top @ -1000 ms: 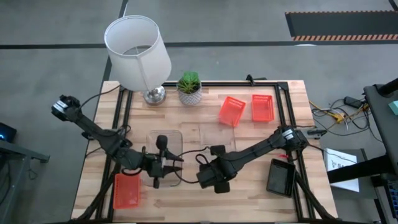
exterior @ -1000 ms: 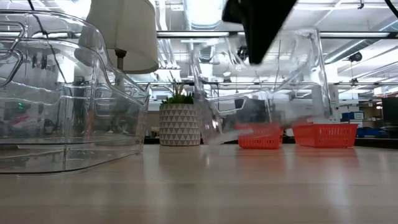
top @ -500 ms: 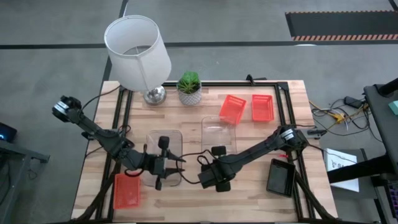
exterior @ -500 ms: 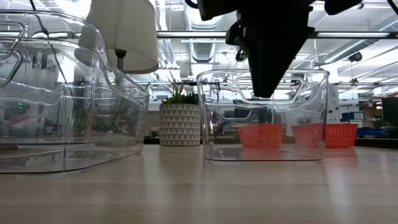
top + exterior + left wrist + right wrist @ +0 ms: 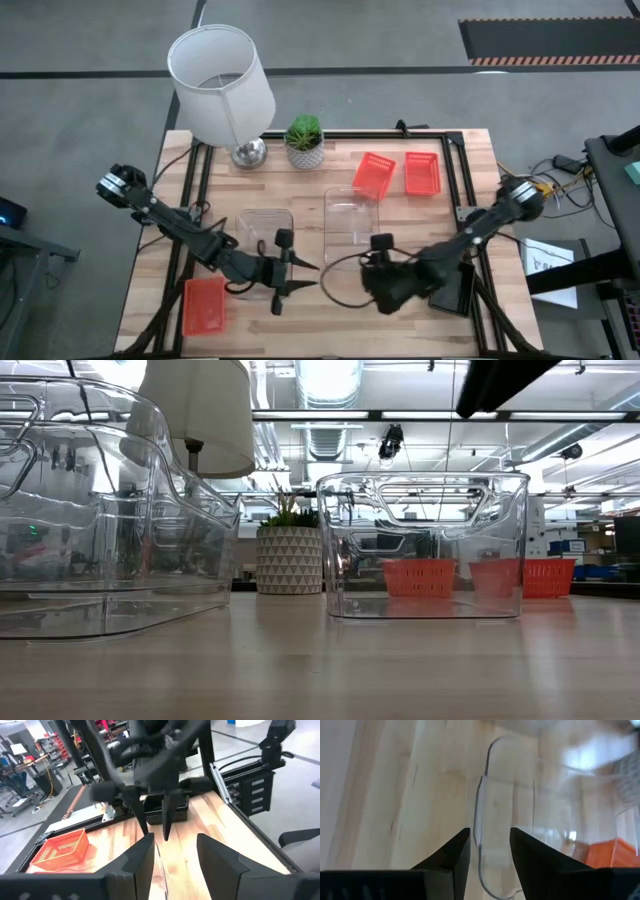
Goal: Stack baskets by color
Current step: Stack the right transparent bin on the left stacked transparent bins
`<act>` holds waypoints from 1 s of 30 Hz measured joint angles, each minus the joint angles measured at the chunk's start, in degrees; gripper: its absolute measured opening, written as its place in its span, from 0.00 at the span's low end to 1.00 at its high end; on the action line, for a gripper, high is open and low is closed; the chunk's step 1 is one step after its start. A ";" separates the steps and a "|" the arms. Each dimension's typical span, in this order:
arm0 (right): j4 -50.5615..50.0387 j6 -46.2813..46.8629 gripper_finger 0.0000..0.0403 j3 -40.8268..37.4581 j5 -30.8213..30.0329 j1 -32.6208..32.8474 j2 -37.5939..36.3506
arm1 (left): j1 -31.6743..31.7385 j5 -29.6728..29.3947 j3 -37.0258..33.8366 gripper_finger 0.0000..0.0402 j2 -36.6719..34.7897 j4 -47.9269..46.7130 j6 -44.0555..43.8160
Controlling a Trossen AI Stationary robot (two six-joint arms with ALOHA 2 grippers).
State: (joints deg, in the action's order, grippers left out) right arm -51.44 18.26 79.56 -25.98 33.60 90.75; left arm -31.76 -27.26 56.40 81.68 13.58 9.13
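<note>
The clear, thin-walled rectangular plastic basket (image 5: 351,222) at mid-frame on the surface is judged light, stiff and slippery, best pinched at its rim by the spread, empty right hand (image 5: 382,243).

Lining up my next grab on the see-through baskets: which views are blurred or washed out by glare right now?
Right wrist view: motion-blurred, bright glare smearing the clear basket. Left wrist view: soft, the right claw ahead is smeared. Low view: sharp, but ceiling lights reflect in both clear baskets. High view: even light, clear basket outlines faint against the wooden table.
</note>
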 joint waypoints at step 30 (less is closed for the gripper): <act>70.16 -34.70 0.38 -54.42 -6.52 -2.62 -44.11 | 10.85 11.43 29.33 0.61 30.85 -14.46 -9.37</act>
State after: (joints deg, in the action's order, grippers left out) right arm 18.72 -16.43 25.14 -32.50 30.98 46.63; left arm -20.91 -15.82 85.73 112.53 -0.87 -0.25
